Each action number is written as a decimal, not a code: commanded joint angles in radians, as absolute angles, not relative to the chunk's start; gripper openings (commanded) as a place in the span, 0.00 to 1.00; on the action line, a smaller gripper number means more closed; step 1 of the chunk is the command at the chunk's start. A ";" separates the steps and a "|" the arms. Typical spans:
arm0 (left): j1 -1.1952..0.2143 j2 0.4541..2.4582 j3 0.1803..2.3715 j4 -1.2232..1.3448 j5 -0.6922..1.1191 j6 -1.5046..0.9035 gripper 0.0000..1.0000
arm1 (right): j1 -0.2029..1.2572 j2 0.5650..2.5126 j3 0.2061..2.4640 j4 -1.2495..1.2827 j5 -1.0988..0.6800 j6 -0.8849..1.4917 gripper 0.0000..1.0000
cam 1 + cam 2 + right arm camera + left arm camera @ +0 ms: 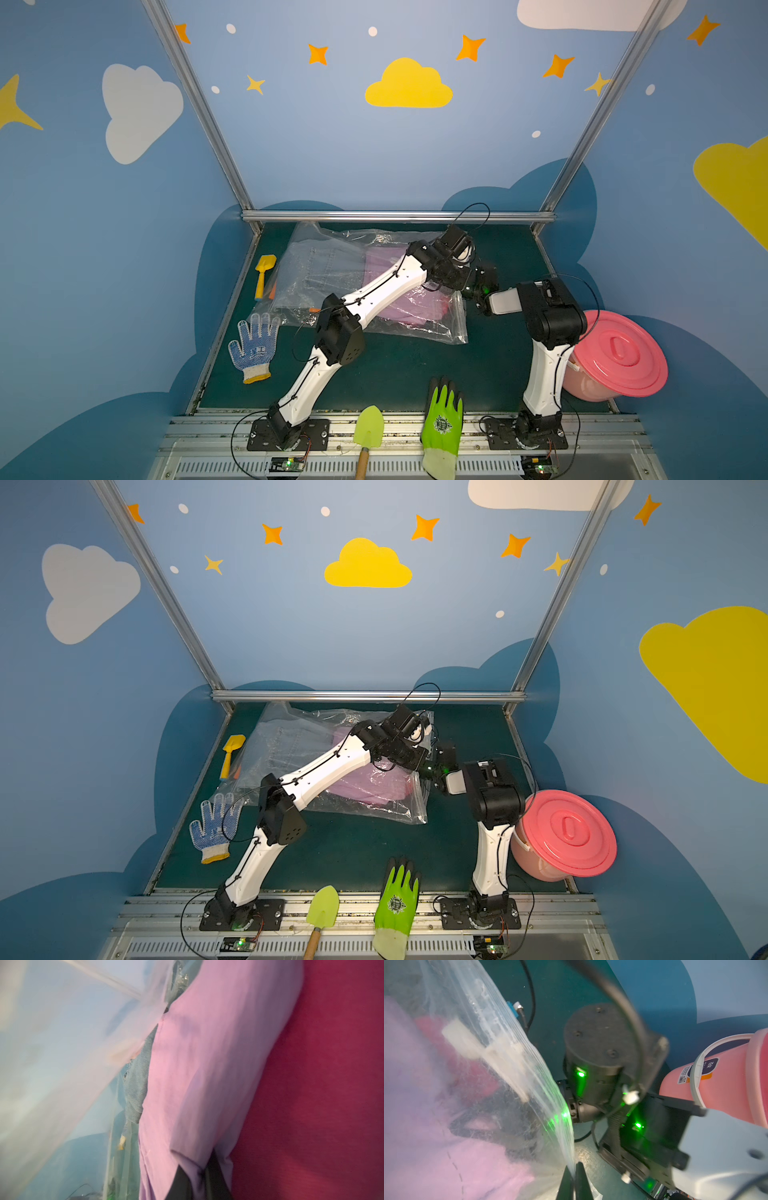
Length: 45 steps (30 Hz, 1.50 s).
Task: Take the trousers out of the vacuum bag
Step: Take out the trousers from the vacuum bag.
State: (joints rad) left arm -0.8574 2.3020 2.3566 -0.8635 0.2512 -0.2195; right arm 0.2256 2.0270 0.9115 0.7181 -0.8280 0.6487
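Pinching a fold of the folded lilac cloth trousers (207, 1064) with the right gripper (197, 1165), jaws closed on it, within the mouth of the large clear crinkly plastic vacuum bag (440, 332). Nipping the bag's edge with the left gripper (573, 1167), jaws tight together. Alongside, also bagged: hot pink cloth trousers (322, 1084), light blue denim trousers (137, 1084). Lying on the dark green tabletop (415, 374), toward the back.

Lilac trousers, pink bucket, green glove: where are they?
Lilac trousers (197, 1074), right wrist view: middle of the cloth.
Pink bucket (623, 365), in a top view: its lid.
Green glove (442, 422), in a top view: its palm.

Right gripper (198, 1169) tight on lilac trousers (197, 1064)
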 commanded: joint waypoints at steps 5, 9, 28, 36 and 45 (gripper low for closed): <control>-0.871 2.254 2.345 -0.831 0.259 -0.207 0.05 | 0.194 1.869 0.843 0.680 -0.857 0.619 0.00; -0.869 2.252 2.345 -0.831 0.256 -0.207 0.05 | 0.184 1.816 0.812 0.633 -0.844 0.611 0.00; -0.866 2.247 2.339 -0.839 0.253 -0.201 0.05 | 0.163 1.802 0.755 0.579 -0.817 0.613 0.39; -0.867 2.247 2.343 -0.846 0.249 -0.195 0.05 | 0.163 1.930 0.796 0.651 -0.849 0.634 0.56; -0.868 2.247 2.345 -0.846 0.251 -0.194 0.05 | 0.171 2.022 0.890 0.715 -0.921 0.656 0.52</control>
